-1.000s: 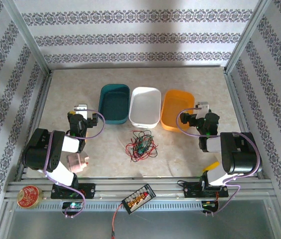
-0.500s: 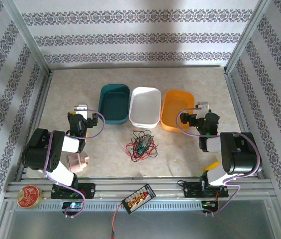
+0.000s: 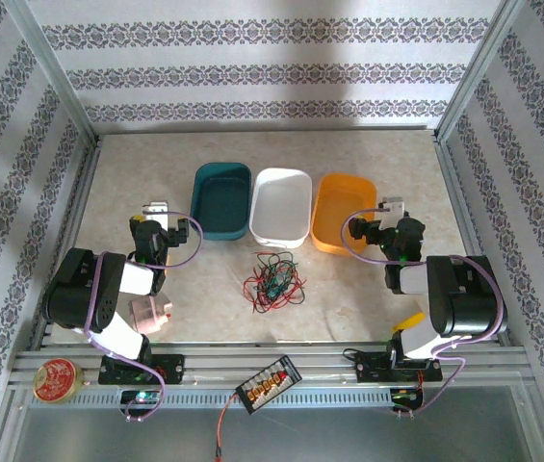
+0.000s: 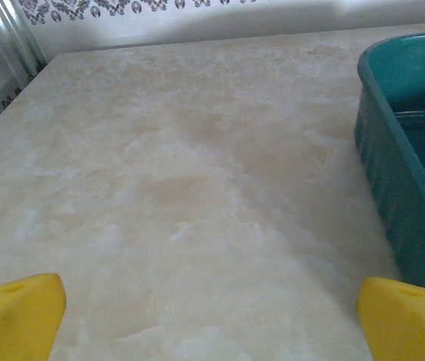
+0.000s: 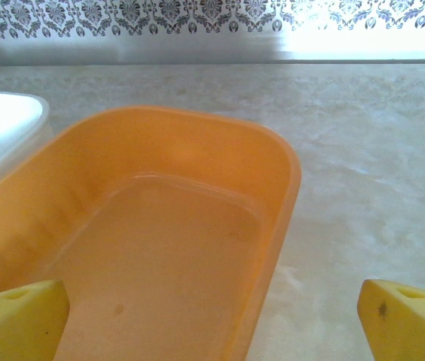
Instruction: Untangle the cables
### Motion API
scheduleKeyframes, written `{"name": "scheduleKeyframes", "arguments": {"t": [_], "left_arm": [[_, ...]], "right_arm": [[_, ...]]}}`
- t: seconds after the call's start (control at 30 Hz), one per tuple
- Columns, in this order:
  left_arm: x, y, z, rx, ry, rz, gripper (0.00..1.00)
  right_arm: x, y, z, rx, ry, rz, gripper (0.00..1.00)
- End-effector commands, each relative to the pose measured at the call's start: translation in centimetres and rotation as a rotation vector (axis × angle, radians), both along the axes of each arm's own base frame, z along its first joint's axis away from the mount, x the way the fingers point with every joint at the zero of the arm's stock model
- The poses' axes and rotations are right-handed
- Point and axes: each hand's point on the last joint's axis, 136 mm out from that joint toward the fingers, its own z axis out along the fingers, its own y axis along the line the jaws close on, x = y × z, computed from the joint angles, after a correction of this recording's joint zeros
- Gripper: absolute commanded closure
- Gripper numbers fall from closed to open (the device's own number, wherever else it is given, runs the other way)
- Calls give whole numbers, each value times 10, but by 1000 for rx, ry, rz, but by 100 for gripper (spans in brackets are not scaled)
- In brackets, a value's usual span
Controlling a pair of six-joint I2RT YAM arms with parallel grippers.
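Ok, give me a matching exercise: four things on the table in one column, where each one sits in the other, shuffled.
Things:
1. teal bin
2. white bin
3. orange bin
4. cables

Places:
A. middle of the row
B. in a heap nearer the arms than the row
C. left end of the row
D. right end of the row

Pairs: 1-C, 2-A, 3-D, 4-B

Marbled table with cables, tubs
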Motion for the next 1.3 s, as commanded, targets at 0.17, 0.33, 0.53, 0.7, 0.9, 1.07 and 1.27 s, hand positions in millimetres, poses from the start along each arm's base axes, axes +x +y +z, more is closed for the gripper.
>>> {"name": "scheduleKeyframes", "arguments": {"t": [0.17,0.33,0.53,0.7,0.9,1.07,1.27], "left_arm": [[6,6,10,-8,-38,18,1],[-1,22,41,-56,57,145,1],[-33,47,96,-179,-109,343,1],[-64,23,91,-343,16,358,1],[-73,-90,43,-360,222,23,1],[-89,-182,27,-332,319,-269,1],[-103,-247,18,-380,436,-506,1]], "right_arm": [[6,-6,10,45,-33,4,2],[6,-29,37,30,-20,-161,2],[-27,-56,94,247,42,-449,2],[-52,22,118,91,170,-230,2],[-98,137,101,-142,273,146,2],[-137,196,56,-254,409,389,9],[-155,220,21,-192,580,491,23]]}}
